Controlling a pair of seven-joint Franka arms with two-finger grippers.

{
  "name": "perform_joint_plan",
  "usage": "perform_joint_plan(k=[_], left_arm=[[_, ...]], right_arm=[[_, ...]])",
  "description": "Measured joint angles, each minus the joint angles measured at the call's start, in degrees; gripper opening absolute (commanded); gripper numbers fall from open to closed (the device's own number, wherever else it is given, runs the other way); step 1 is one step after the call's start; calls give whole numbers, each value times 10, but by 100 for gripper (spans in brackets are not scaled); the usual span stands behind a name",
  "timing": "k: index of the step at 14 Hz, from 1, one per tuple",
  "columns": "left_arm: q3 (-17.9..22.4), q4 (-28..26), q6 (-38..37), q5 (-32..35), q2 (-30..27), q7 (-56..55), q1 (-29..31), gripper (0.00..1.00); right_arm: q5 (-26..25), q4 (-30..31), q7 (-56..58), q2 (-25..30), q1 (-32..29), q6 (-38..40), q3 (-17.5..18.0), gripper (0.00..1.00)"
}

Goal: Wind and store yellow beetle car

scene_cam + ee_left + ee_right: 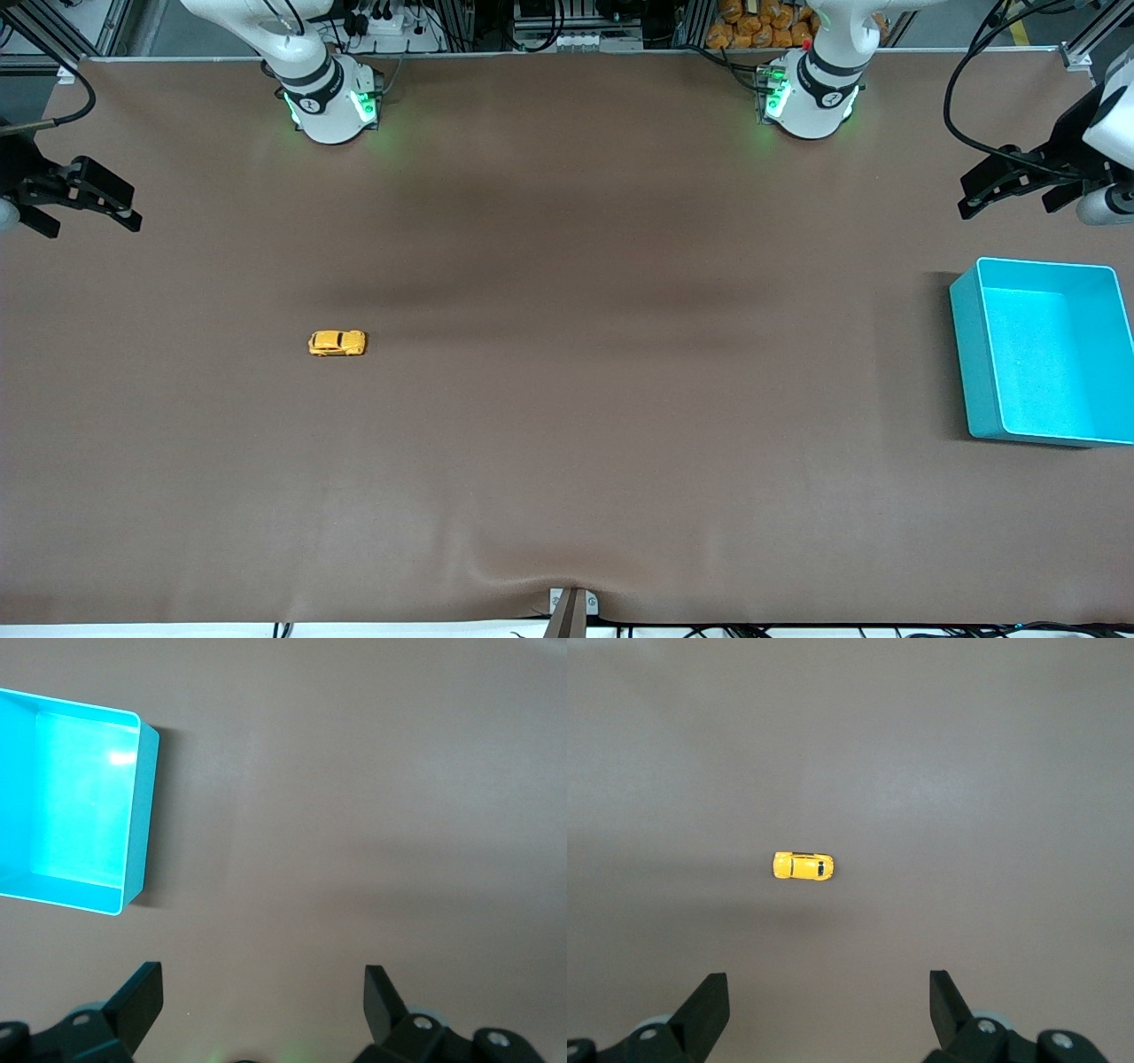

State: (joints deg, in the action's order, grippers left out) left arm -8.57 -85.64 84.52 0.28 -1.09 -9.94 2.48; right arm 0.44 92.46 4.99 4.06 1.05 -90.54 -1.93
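The yellow beetle car (337,343) sits on its wheels on the brown desk (567,425), toward the right arm's end, lying lengthwise along the line that runs between the two ends of the desk, with nothing touching it. From the desk's centre in the front view it lies at about nine o'clock, a little nearer the front camera than the two arm bases. In the right wrist view the same car (803,866) shows from above — a rounded yellow body with dark windows — alone on bare desk. The right end effector (93,206) hangs in the air over the edge of the desk at the right arm's end, at roughly ten o'clock from the car and well apart from it; its black fingers (704,1010) stand wide apart in the right wrist view, with nothing between them. The turquoise bin (1045,354) rests on the desk at the left arm's end, at about three o'clock from the car and well apart from it; it is an open rectangular box and no object shows inside it. The left end effector (997,189) hangs over the desk at about eleven o'clock from the bin, near that end's edge. Its fingers (139,999) are likewise spread wide and hold nothing, and the left wrist view shows the bin (133,806) beside a bare stretch of desk.
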Motion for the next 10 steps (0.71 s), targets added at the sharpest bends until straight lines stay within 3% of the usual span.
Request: perform_joint_plan(k=[4,10], left_arm=[[-33,0,-12,0,-3,-5,-1,100],[-33,0,-13,0,-3,-6,3,100]], right_arm=[[0,0,0,0,0,6,0,100],[0,0,0,-1,0,6,0,100]])
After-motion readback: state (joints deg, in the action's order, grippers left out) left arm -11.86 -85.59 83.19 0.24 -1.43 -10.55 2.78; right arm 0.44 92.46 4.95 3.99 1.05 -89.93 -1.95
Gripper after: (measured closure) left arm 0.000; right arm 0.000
